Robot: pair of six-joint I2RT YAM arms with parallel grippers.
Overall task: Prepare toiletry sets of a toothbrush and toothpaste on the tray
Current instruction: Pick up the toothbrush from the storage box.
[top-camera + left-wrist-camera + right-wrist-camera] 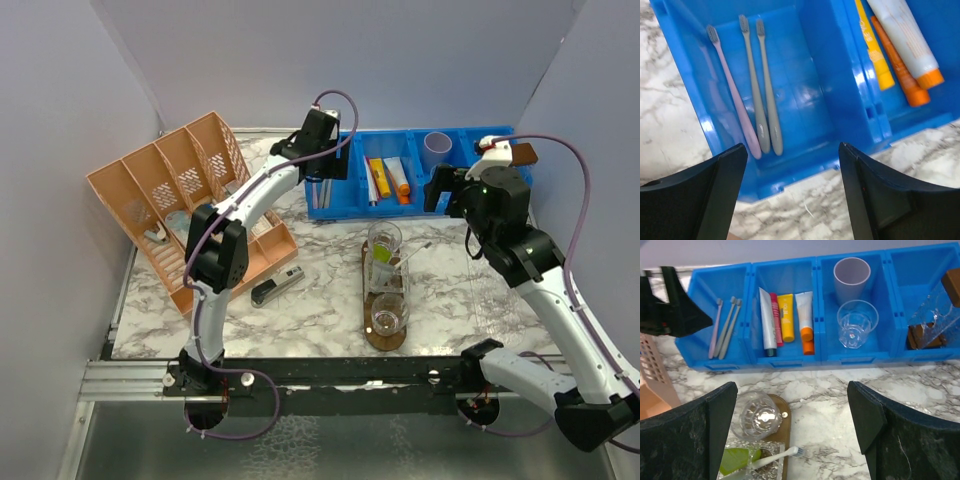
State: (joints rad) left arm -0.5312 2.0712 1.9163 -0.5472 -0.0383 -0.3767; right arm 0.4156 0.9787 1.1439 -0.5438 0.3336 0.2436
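Note:
The dark brown tray [386,342] lies mid-table with clear tumblers in a row on it. One tumbler [747,462] holds a lime green tube and a white toothbrush [777,456]; the tumbler [757,415] beyond it looks empty. Three toothbrushes [760,90], one pink and two grey, lie in the left compartment of the blue bin [815,75]. My left gripper [792,150] hovers open over that compartment's near edge, holding nothing. Toothpaste tubes [785,317] fill the neighbouring compartment. My right gripper [791,389] stands open and empty above the marble between bin and tray.
A purple cup [852,277] and a clear tumbler [857,322] sit in the bin's third compartment, and clear and brown pieces [927,325] in the fourth. An orange divided basket [180,200] stands at the left. A small dark object [277,287] lies beside it.

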